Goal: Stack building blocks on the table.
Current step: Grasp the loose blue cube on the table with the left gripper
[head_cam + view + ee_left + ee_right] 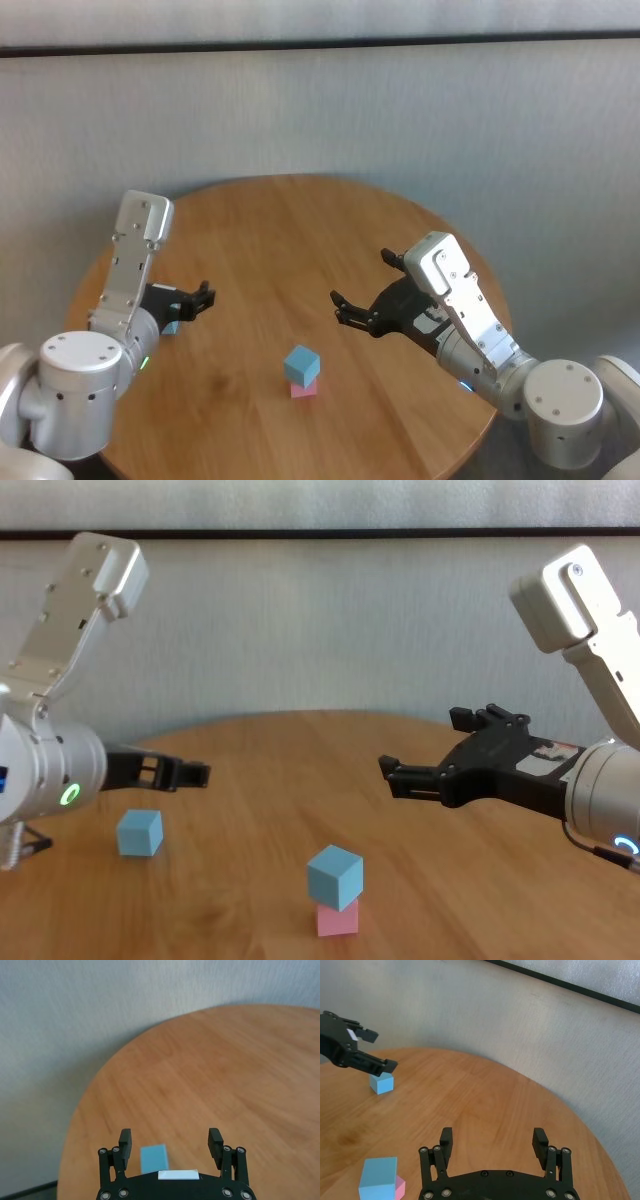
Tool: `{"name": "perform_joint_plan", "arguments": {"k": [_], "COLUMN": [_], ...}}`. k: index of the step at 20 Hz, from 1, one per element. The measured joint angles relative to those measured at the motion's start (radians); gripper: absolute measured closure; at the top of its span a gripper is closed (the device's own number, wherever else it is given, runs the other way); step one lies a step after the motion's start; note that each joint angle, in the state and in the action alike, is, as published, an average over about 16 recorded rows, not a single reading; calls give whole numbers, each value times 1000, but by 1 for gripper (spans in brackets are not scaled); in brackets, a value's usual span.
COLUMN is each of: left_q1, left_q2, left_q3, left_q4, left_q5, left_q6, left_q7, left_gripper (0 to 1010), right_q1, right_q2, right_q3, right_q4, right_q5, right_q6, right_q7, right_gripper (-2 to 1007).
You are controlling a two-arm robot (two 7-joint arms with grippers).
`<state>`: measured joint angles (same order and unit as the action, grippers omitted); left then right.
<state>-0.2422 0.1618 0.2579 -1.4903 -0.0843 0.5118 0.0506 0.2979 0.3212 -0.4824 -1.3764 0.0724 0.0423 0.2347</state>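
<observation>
A light blue cube [302, 365] sits, turned a little, on the pink cube [303, 389] near the front middle of the round wooden table [290, 230]; the stack also shows in the chest view [334, 873]. The second light blue cube [171, 327] lies alone at the left, right under my left gripper [205, 297], which is open and empty just above it. In the left wrist view this cube [154, 1158] lies below and between the open fingers. My right gripper [365, 283] is open and empty, hovering right of and behind the stack.
A pale wall rises behind the table. The table's edge curves close to the lone cube on the left [75, 1125]. Bare tabletop lies between the stack and the lone cube [230, 890].
</observation>
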Motion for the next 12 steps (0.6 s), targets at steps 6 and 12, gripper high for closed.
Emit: {"name": "perform_joint_plan", "arguments": {"k": [6, 12], "left_q1": [7, 7], "left_q2": [-8, -31], "left_q3": [-16, -31], "left_q4": [5, 25], "left_q5": [7, 10], "left_q6": [16, 20], "left_q7": [1, 6], "left_gripper": [10, 10], "right_q1": [0, 0], "right_q2": [0, 0], "right_q3": [0, 0], "right_q4": [0, 0], "right_q5": [0, 0], "right_q6": [0, 0], "right_q7": [0, 0], "right_gripper": [1, 1]}}
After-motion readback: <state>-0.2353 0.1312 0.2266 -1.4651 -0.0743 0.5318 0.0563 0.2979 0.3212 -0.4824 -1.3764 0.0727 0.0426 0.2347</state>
